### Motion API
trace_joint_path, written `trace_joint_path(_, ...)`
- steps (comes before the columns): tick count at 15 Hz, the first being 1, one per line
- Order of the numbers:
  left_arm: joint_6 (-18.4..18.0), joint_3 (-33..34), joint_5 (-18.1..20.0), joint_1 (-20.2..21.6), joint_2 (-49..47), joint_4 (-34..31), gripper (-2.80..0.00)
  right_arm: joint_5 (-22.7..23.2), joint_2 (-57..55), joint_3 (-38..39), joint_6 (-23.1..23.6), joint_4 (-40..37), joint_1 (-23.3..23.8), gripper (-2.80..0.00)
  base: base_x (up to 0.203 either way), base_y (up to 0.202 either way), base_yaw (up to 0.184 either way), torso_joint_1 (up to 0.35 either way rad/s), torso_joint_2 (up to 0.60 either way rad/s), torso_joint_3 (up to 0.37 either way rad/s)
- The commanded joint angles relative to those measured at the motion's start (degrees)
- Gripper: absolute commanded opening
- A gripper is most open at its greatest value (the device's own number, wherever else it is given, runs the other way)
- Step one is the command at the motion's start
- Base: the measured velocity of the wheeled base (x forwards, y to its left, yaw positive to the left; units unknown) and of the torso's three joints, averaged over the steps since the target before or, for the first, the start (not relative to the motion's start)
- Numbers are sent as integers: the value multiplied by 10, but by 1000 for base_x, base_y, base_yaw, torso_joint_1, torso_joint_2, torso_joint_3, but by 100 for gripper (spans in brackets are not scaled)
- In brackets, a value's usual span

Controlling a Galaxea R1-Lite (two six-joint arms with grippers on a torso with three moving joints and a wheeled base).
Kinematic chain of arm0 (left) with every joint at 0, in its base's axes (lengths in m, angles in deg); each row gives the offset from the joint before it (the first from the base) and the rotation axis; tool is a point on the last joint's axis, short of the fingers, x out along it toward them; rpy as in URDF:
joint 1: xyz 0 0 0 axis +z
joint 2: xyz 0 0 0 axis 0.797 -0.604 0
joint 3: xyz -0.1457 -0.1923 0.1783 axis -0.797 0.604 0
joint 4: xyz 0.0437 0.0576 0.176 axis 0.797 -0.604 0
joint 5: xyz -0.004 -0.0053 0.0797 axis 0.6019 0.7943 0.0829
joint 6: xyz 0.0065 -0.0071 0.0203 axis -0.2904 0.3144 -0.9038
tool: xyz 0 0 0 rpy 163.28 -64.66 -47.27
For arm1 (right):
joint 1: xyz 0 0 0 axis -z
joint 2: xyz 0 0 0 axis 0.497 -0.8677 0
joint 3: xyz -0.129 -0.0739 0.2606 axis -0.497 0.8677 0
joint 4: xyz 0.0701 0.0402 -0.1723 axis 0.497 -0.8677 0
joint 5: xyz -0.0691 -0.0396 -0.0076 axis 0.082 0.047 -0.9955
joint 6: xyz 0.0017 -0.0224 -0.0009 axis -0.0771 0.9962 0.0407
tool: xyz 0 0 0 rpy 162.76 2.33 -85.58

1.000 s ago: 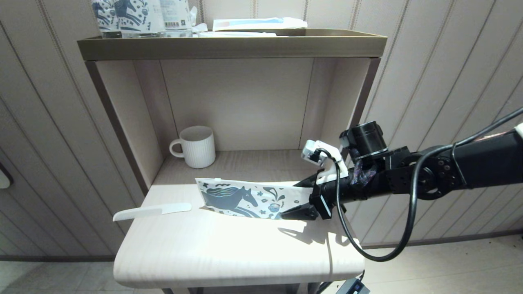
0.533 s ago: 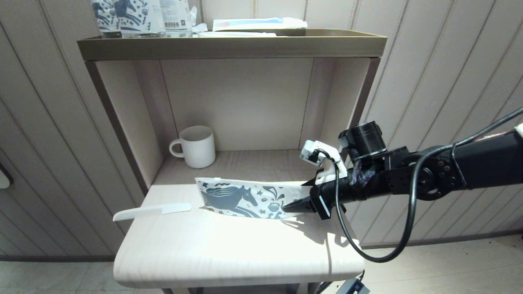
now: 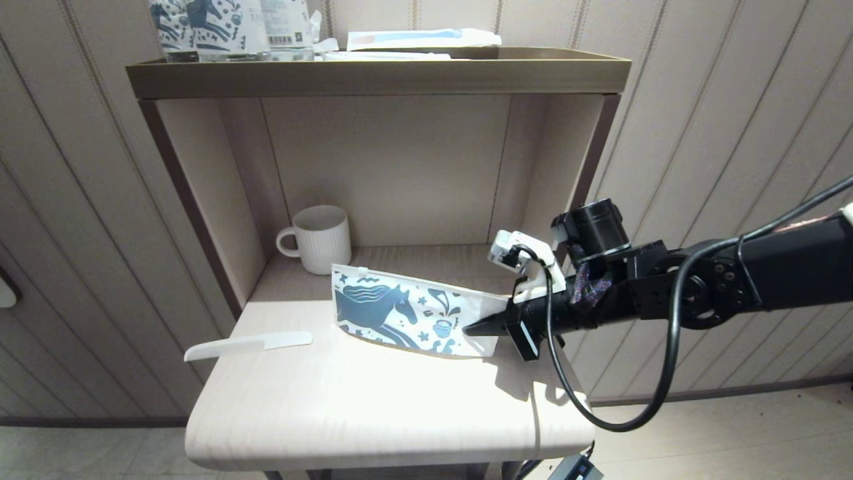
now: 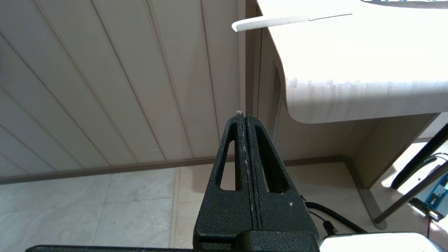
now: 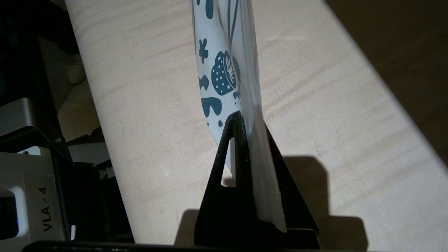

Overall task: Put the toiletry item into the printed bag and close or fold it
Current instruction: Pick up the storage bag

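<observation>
The printed bag point(image 3: 400, 313) is a white pouch with a dark teal horse, held on edge on the tabletop with its printed face toward me. My right gripper point(image 3: 470, 329) is shut on the printed bag's right end point(image 5: 229, 80), the pouch wall pinched between the black fingers. The toiletry item point(image 3: 248, 345), a slim white comb, lies flat near the table's left edge, well apart from the bag; its toothed end point(image 4: 266, 22) overhangs that edge. My left gripper point(image 4: 244, 117) hangs shut and empty below the table's left front corner, outside the head view.
A white ribbed mug point(image 3: 321, 239) stands at the back left of the lower shelf. The top tray point(image 3: 373, 73) carries upright horse-printed packs point(image 3: 213, 27) and a blue-and-white flat packet point(image 3: 420, 38). The pale tabletop point(image 3: 373, 407) has a rounded front edge.
My right gripper has shut on the bag's right end. The bag has tipped from lying nearly flat to standing on edge, shifted slightly right and back. The comb has not moved.
</observation>
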Motion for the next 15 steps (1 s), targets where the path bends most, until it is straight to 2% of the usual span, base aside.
trace_joint_path(1, -3, 0, 0, 0, 0, -1, -280, 2, 23, 5, 1, 1, 1, -280, 0, 0, 0, 0, 0, 0)
trace_joint_path(6, -6, -6, 0, 0, 0, 4, -280, 0, 100, 34, 0, -3, 7, -280, 0, 0, 0, 0, 0, 0)
trace_joint_path(8, -1, -59, 23, 0, -4, 6, -280, 0, 144, 57, 0, -6, 7, -280, 0, 0, 0, 0, 0, 0)
trace_joint_path(10, 5, -128, 60, 0, -47, -4, -280, -1, 197, 81, 0, -18, 7, -280, 0, 0, 0, 0, 0, 0)
trace_joint_path(12, 31, -184, 109, -1, -120, -5, -280, -2, 254, 98, 1, -66, 7, -280, 0, 0, 0, 0, 0, 0)
trace_joint_path(15, 70, -243, 215, -3, -256, 13, -280, -3, 328, 116, 2, -137, 7, -280, 0, 0, 0, 0, 0, 0)
